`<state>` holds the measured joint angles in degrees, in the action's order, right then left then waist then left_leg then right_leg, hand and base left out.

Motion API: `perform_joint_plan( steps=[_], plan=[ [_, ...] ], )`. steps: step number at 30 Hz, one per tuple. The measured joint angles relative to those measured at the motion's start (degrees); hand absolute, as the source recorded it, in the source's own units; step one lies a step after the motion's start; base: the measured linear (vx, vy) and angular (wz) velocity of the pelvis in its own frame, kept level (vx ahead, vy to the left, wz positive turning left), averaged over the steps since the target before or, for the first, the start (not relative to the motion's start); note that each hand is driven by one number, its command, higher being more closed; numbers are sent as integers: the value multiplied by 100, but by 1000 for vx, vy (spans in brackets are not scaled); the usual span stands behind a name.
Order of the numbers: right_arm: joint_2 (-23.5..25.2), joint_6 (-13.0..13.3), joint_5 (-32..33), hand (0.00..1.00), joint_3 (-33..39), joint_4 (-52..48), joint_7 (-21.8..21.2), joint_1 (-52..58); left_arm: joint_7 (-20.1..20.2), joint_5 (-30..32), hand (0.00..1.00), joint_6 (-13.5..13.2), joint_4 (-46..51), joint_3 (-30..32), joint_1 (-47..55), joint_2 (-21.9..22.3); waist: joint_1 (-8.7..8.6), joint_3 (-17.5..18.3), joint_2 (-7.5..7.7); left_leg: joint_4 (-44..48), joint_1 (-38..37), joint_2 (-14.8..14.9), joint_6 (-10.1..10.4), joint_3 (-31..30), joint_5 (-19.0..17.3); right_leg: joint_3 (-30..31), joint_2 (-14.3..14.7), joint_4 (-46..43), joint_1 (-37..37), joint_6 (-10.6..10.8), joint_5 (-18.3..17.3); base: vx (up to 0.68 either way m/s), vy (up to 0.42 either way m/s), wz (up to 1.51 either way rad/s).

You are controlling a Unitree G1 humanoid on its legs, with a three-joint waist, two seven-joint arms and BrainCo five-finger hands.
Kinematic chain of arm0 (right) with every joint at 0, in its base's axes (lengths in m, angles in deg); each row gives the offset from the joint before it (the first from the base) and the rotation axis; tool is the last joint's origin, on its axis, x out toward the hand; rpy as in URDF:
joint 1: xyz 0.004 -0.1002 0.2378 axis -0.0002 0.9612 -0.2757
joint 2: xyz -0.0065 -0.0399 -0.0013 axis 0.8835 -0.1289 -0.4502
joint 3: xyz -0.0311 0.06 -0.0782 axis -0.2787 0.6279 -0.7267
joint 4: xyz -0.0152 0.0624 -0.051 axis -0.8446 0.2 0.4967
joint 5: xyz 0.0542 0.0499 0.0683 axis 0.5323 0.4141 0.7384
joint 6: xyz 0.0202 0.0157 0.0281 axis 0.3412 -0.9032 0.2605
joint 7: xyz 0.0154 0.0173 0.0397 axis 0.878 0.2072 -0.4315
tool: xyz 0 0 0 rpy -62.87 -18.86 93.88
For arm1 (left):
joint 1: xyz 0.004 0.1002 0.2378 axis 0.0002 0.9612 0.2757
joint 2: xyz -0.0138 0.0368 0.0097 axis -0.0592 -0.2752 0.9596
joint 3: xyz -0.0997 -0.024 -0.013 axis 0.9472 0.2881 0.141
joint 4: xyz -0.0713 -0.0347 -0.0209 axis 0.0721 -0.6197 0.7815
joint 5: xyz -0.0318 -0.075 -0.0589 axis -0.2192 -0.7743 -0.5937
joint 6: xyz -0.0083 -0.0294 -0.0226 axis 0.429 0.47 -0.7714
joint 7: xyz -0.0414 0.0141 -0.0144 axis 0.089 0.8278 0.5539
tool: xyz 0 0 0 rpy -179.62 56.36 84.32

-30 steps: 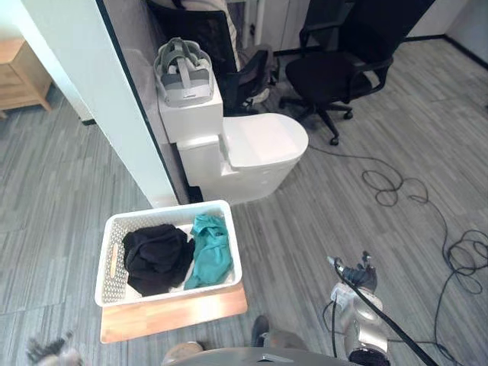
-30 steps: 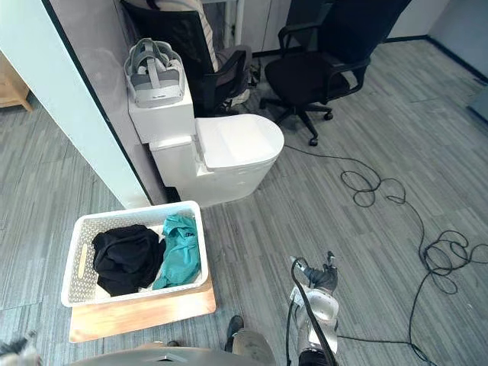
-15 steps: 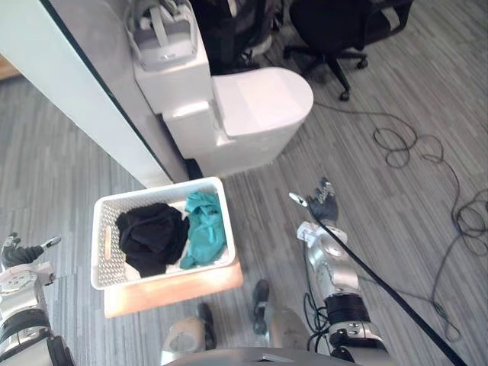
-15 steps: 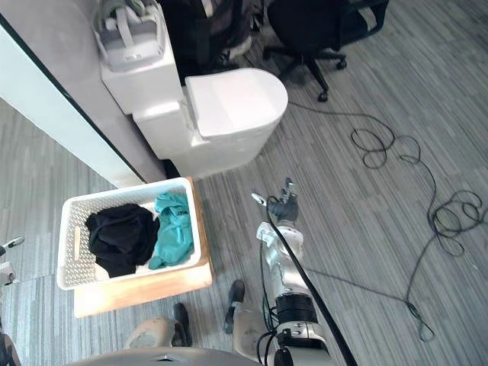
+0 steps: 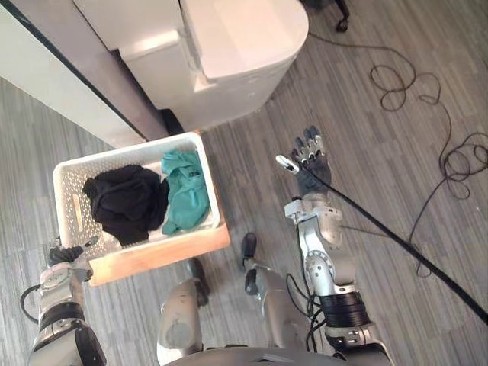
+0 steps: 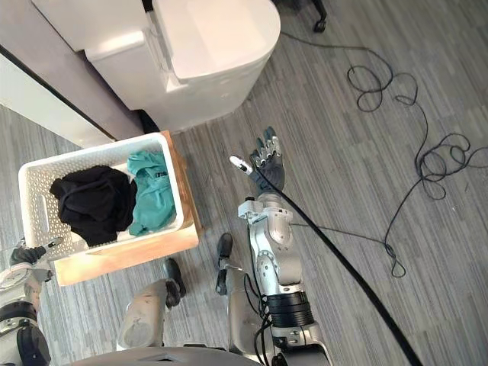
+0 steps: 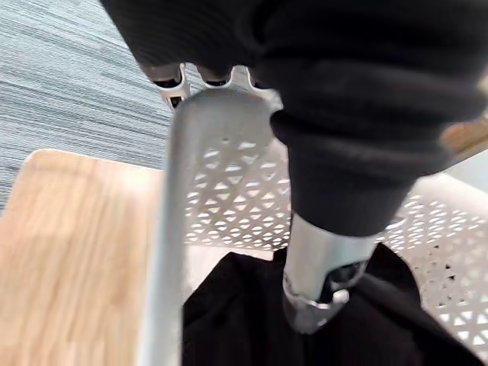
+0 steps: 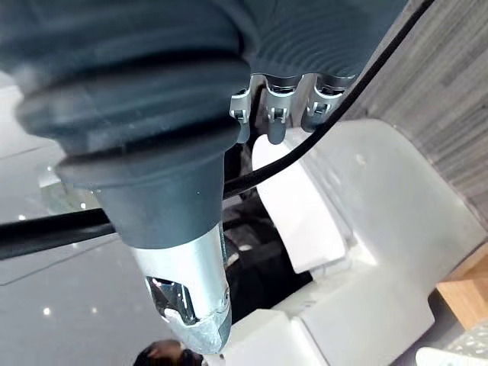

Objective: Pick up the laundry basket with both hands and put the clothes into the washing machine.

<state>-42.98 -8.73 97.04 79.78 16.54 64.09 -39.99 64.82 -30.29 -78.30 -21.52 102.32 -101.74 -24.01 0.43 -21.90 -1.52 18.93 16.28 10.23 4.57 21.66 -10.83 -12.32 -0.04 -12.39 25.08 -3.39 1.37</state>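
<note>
Laundry basket (image 5: 126, 149): probably stiff, light; grasp opposite rims. Left hand (image 5: 62, 255) fingers (image 7: 171, 78) straight at rim; right hand (image 5: 311, 156) splayed, empty.

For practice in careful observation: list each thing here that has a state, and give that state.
laundry basket: upright on wooden board, not lifted.
clothes: black and teal, crumpled in basket.
toilet lid: closed.
left hand: at basket's rim.
right hand: open, mid-air, holding nothing.

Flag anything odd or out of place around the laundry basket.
Nothing is spilled or damaged: the black garment and teal garment lie inside the laundry basket, upright on a wooden board. One oddity: the white fixture just beyond it is a toilet, not a washing machine.
</note>
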Motion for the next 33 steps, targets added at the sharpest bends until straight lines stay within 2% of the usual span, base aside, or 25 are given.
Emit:
perform_joint_plan(
  steps=[5,11,16,18,19,23,28,33],
  plan=[
    [-395,59,249,0,-59,-215,-140,-5,-23,-248,0,-26,-220,-160,-90,2,56,-110,3,12,221,-8,-1,-44,2,-21,0,198,112,28,155,12,16,2],
    [-747,149,187,0,-158,-414,-177,-363,-64,-436,0,-150,-254,-544,-291,-119,160,-122,-5,90,527,-13,-5,-102,5,-64,3,391,274,41,309,11,13,2],
    [-1175,93,-525,0,-399,-398,-320,-617,-65,-444,0,-112,-323,-938,-569,-381,165,-138,-4,119,610,-23,-23,-117,18,-72,-4,510,283,49,434,1,6,1],
    [-1275,35,-881,0,-481,-396,-388,-601,-64,-442,0,-112,-321,-1093,-722,-485,157,-139,-2,174,662,-21,-24,-151,17,-91,-8,545,275,54,469,-2,26,5],
    [-1336,-76,-1133,0,-578,-388,-530,-573,-56,-432,0,-112,-306,-1167,-895,-559,156,-184,13,201,677,-18,-26,-160,16,-96,-9,592,248,54,525,-7,23,4],
    [-1330,-170,-1351,0,-813,-326,-820,-261,-15,-373,0,-118,-203,-1412,-1174,-710,131,-236,37,271,708,-3,-72,-194,-6,-121,-4,716,161,61,595,-6,10,2],
    [-903,-401,-1957,0,-1119,348,-1036,5,70,-153,0,-97,198,-1641,-1343,-831,111,-240,45,410,763,46,-119,-238,-57,-143,28,769,106,56,630,0,0,0],
    [53,-628,-2266,0,-1272,1405,-1052,-13,52,-86,0,-70,1221,-1865,-1616,-956,145,-267,52,497,875,87,-124,-241,-63,-145,70,924,110,42,742,0,0,0]
  ],
)
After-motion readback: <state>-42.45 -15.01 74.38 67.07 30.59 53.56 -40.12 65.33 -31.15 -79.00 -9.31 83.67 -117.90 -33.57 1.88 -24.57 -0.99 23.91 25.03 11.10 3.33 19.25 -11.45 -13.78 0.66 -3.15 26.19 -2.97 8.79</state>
